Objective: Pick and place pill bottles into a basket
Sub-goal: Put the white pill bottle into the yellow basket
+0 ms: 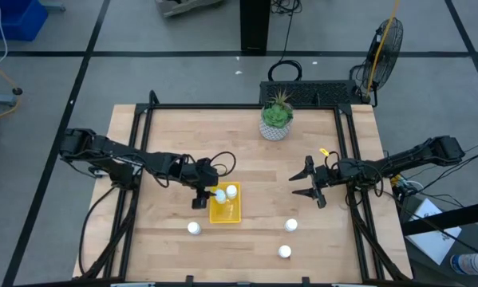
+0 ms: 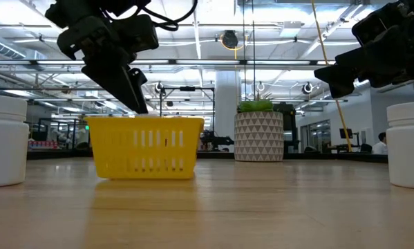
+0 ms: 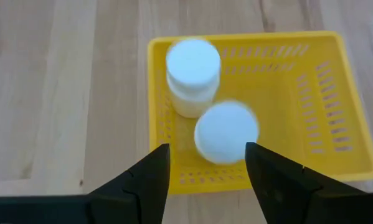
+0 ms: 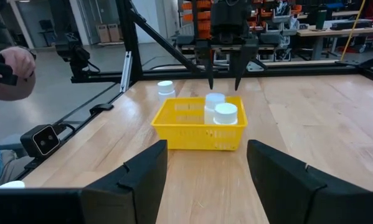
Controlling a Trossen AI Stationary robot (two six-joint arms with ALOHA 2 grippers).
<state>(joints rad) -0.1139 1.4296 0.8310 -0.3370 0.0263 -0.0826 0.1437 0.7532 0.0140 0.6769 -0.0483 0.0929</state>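
The yellow basket [image 1: 227, 210] stands on the table left of the middle. Two white pill bottles stand in it: one at its far end [image 3: 192, 78], and a second, blurred one [image 3: 226, 132] right under my left gripper. My left gripper [image 3: 206, 155] is open just above the basket's left end [image 4: 224, 84], its fingers clear of both bottles. Three more bottles stand on the table: one [image 1: 193, 228] near the basket's left corner and two [image 1: 290, 226] [image 1: 284, 252] to its right. My right gripper [image 1: 310, 182] is open and empty at the right, above the table.
A white patterned pot with a green plant [image 1: 276, 121] stands at the far middle of the table. In the low view two bottles stand close to the camera at the left [image 2: 3, 142] and right [image 2: 407, 145]. A person's hand [image 4: 12, 71] shows beyond the table's edge.
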